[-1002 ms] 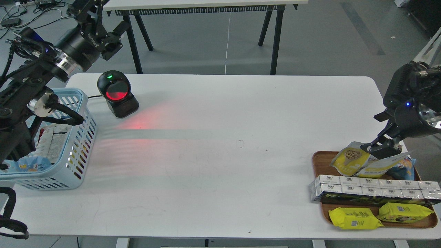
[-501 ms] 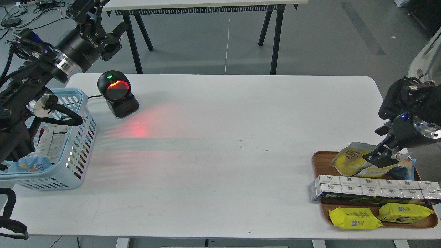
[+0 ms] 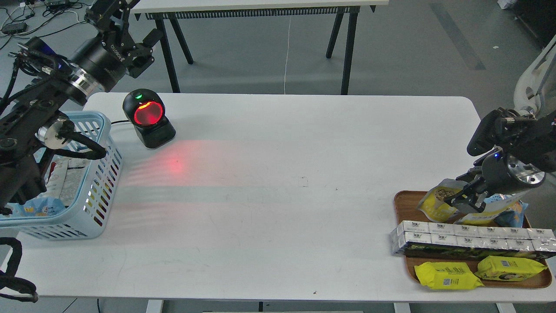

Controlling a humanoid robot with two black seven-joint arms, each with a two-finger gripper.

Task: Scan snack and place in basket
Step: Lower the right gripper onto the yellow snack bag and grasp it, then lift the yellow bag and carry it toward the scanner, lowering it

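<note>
Snack (image 3: 435, 201) leans in the wooden tray (image 3: 402, 204) among packets, right hand (image 3: 465, 201) down on it, grip unclear. Basket (image 3: 100, 174) holds wrappers; left hand (image 3: 114, 17) raised, spread unclear.

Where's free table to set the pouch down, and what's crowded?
Bare: the wide middle of the table, between the scanner and basket at left and the wooden tray at right. Crowded: the tray, packed with packets, right hand over it.

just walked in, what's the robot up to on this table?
The right gripper is down at the snack on the wooden tray; whether it has a grip, I can't tell. The left gripper is raised behind the lit scanner. The basket on the left already holds some packets.
</note>
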